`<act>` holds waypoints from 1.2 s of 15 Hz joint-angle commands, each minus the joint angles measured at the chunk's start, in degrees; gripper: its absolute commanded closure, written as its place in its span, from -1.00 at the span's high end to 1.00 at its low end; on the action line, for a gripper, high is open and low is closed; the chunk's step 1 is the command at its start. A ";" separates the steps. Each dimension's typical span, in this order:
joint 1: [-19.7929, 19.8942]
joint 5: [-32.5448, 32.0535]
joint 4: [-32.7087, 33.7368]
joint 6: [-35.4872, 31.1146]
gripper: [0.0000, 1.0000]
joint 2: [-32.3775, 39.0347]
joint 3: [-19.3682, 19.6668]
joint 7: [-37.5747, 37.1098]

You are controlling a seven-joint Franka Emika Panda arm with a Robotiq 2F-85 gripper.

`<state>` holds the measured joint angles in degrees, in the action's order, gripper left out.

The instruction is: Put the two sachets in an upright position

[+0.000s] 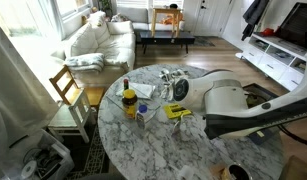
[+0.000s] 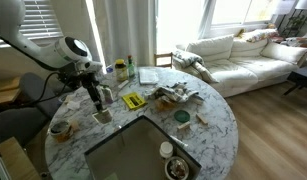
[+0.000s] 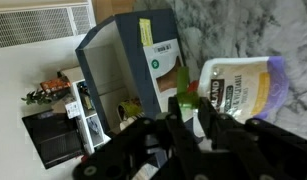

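My gripper (image 3: 188,118) has dark fingers closed round the green cap of a flat pouch with a white label. It hangs over the marble table by a grey-blue box (image 3: 123,60). In both exterior views the gripper (image 2: 96,98) (image 1: 179,90) is over the table top on the robot's side. A small tan packet that may be a sachet lies flat near the table edge (image 2: 200,119). Small tan-brown pieces (image 1: 143,113) stand beside a green lid. I cannot tell the two sachets for certain.
A flat yellow pack (image 2: 134,101) (image 1: 178,112) lies near the gripper. A crumpled striped cloth, a green lid (image 2: 180,117), a cup (image 2: 102,116), a bowl (image 2: 61,128) and bottles (image 2: 120,70) are on the table. A chair (image 1: 68,90) stands at the table's side.
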<state>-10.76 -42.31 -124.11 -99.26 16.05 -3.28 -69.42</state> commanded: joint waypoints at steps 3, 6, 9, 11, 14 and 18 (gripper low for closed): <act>-1.89 -4.43 3.04 5.06 -0.88 4.68 -0.98 0.53; -2.89 -6.20 4.29 7.39 -0.88 6.57 -1.44 0.79; -3.63 -7.85 5.48 9.31 -0.88 8.32 -1.81 1.11; -4.14 -8.73 6.25 10.50 -0.88 9.60 -2.06 1.45; -4.63 -9.83 7.12 11.77 -0.88 11.30 -2.37 2.38; -5.14 -10.95 8.13 12.77 -0.88 13.17 -2.52 2.87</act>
<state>-15.46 -51.49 -117.73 -88.97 27.12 -5.43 -67.90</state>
